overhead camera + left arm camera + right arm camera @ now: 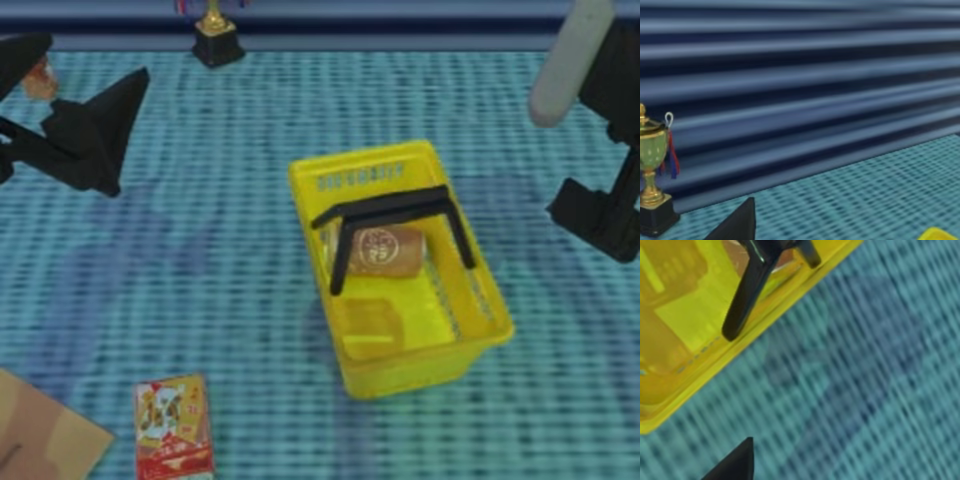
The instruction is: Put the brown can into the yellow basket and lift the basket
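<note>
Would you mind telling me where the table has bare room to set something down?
Bare mat lies between the left gripper and the yellow basket, and right of the basket. The front-left corner is crowded: red box, cardboard.

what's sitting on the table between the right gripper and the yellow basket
Nothing: the top view shows only bare table between the right gripper and the yellow basket.
</note>
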Robot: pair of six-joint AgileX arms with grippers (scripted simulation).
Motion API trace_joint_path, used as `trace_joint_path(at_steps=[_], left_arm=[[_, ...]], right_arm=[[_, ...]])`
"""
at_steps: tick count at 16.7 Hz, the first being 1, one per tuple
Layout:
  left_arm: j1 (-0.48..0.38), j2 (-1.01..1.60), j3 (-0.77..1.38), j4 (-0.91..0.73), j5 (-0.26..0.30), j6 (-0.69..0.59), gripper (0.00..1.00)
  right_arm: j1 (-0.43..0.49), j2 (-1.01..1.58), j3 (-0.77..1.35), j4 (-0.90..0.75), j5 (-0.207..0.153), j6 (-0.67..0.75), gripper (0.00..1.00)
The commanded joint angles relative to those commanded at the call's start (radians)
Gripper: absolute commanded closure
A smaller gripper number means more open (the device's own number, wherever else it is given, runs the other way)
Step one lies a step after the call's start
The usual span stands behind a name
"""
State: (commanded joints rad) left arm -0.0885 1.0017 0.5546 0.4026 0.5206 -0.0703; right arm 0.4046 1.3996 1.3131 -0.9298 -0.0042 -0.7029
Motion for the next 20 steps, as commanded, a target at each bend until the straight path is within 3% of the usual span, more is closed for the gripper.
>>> trace_joint_path(at_steps=[6,10,13,20], left_arm=[[0.071,-0.637,-0.332,-0.252,-0.309,0.025,0.00],[0.099,-0.903,-0.488,-0.360,-0.457,0.054,0.00],[0.108,-0.993,-0.548,-0.399,-0.515,0.069,0.00],[0.109,-1.002,-0.555,-0.403,-0.521,0.070,0.00]], right_arm=[[0.152,0.571,0.526,-0.346,0.000,-0.267,0.00],[0.220,0.793,0.763,-0.487,0.004,-0.385,0.00],[0.244,0.862,0.843,-0.533,0.007,-0.428,0.00],[0.243,0.868,0.848,-0.534,0.008,-0.433,0.00]])
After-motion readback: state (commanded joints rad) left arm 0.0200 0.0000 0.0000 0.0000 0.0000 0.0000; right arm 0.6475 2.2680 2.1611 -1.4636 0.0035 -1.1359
